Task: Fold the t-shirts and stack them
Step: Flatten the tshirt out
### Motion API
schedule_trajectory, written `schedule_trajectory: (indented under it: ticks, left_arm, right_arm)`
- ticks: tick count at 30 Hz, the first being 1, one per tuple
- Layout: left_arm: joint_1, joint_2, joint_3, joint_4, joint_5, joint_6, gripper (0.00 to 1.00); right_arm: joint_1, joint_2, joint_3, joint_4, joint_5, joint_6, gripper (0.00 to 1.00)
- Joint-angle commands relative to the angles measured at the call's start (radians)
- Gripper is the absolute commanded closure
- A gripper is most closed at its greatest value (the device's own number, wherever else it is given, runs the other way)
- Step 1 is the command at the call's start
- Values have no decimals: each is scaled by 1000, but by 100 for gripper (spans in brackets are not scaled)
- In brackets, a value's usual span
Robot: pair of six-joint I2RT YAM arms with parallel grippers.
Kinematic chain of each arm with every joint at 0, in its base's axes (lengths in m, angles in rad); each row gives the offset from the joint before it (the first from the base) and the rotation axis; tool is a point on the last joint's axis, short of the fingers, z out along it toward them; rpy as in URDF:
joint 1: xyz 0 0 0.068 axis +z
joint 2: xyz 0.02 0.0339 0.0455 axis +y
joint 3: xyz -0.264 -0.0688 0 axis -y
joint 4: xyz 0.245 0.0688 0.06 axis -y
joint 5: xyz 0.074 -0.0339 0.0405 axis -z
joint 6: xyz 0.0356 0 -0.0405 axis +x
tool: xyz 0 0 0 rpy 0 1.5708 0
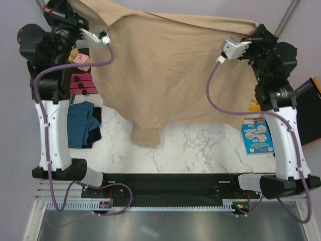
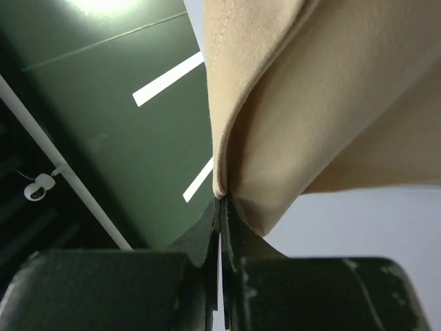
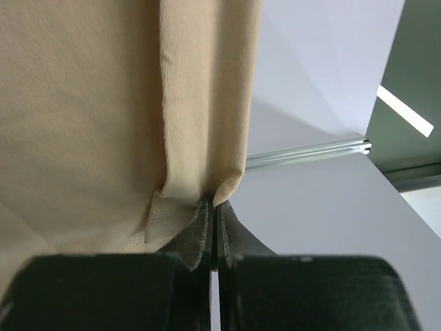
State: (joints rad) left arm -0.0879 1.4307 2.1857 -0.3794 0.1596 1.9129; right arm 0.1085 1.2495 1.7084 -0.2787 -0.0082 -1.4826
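Black fingertips of the left gripper [image 2: 220, 203] met on a hemmed fold of the tan shirt [image 2: 310, 103], clamped tight with no gap showing, and we saw the cloth rise from the tips and fill the upper right of the left wrist view. On the other wrist, the right gripper [image 3: 213, 203] was likewise pinched shut on a bunched edge of the same shirt, with a small tab of fabric folded over just left of the tips.

From above, we saw the shirt held up between the two grippers at the far side of the table [image 1: 200, 150]. Its top edge ran from upper left to upper right, and its body spread wide below. A narrower lobe reached down toward the near side over the marble top; we could not tell whether it touched.

At the table's left edge lay a crumpled teal shirt [image 1: 79, 125], with a navy shirt [image 1: 96, 116] touching its right side, both just beside the hanging tan cloth. A blue printed card [image 1: 257, 135] lay at the right edge, well apart from them.
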Motion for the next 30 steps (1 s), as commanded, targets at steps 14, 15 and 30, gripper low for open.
schedule_trajectory:
  ticks: [14, 15, 30]
  left_arm:
    - [43, 243, 246, 376, -54, -6, 98]
    - [37, 238, 250, 375, -48, -62, 98]
    - [50, -38, 151, -256, 120, -141, 98]
  right_arm:
    - [10, 143, 104, 442, 261, 84, 100]
    - [17, 157, 156, 417, 270, 99, 100]
    - [31, 143, 465, -504, -107, 166, 100]
